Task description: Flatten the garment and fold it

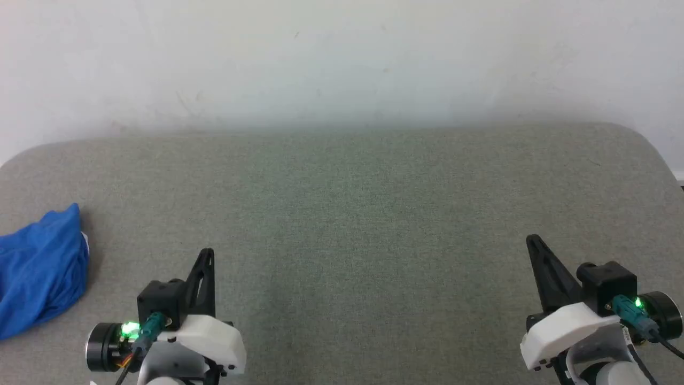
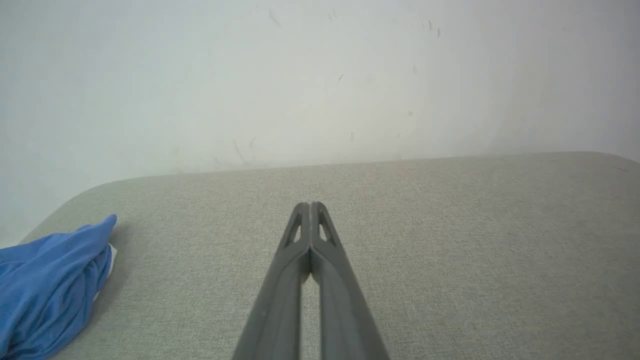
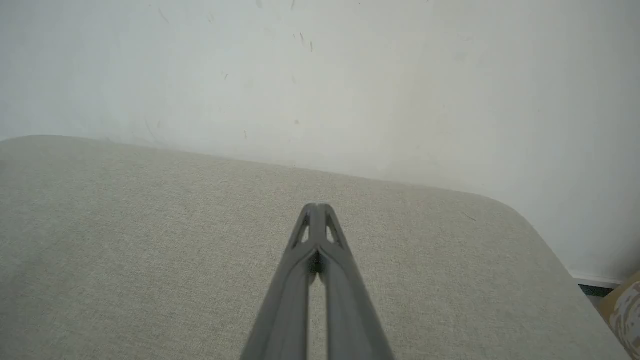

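The garment (image 1: 40,267) is a bunched heap of bright blue fabric at the far left edge of the grey padded surface (image 1: 342,214), partly cut off by the frame. A sliver of white shows at its right side. In the left wrist view the garment (image 2: 50,285) lies at the lower left. My left gripper (image 1: 208,254) hovers to the garment's right, apart from it, fingers pressed together and empty (image 2: 311,205). My right gripper (image 1: 531,240) sits far across at the lower right, also shut with nothing in it (image 3: 317,206).
A pale wall (image 1: 342,59) rises right behind the padded surface. The surface has rounded corners at the far left and far right. Past its right edge in the right wrist view, a bit of floor and a patterned object (image 3: 625,310) show.
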